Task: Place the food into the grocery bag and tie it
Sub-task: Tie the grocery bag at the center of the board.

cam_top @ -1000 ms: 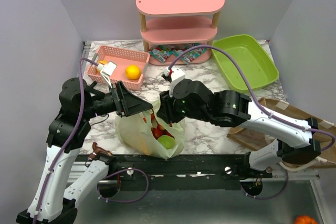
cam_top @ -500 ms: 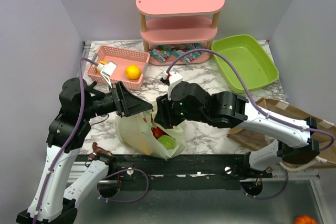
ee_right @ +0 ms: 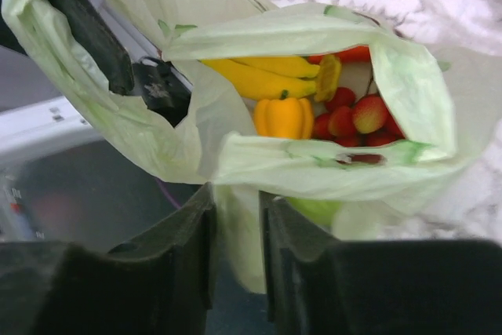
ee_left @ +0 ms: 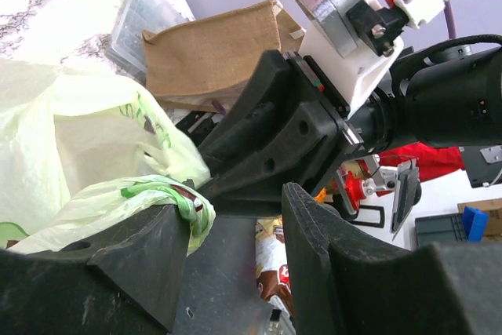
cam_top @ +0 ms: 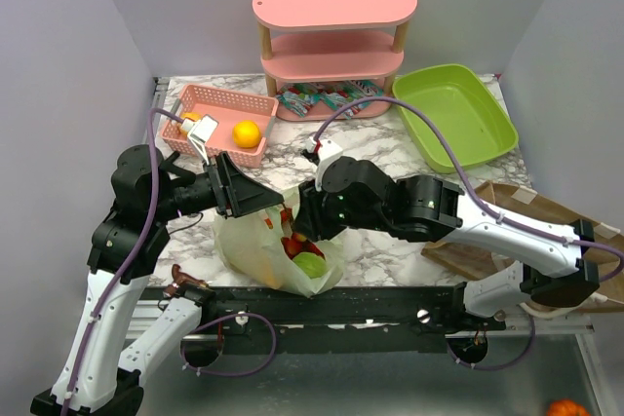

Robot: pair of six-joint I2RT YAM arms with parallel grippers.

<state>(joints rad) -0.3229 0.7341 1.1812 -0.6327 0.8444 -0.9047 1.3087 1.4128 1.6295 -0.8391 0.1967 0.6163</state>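
Observation:
The pale-green grocery bag stands open at the table's near edge. Inside it I see yellow bananas, an orange bell pepper and small red fruits, with the pale green leafy head showing through the film. My right gripper is closing on the bag's right rim. My left gripper is open. A handle loop hangs over one finger, holding the bag's left side up. Teal-and-red snack packets lie under the pink shelf.
A pink basket holding an orange fruit sits at the back left. The pink shelf stands at the back, with a green tray to its right. A brown paper bag lies at the right.
My right gripper has dropped slightly lower and nearer onto the bag's mouth. The left arm and the bag's left side have stayed put.

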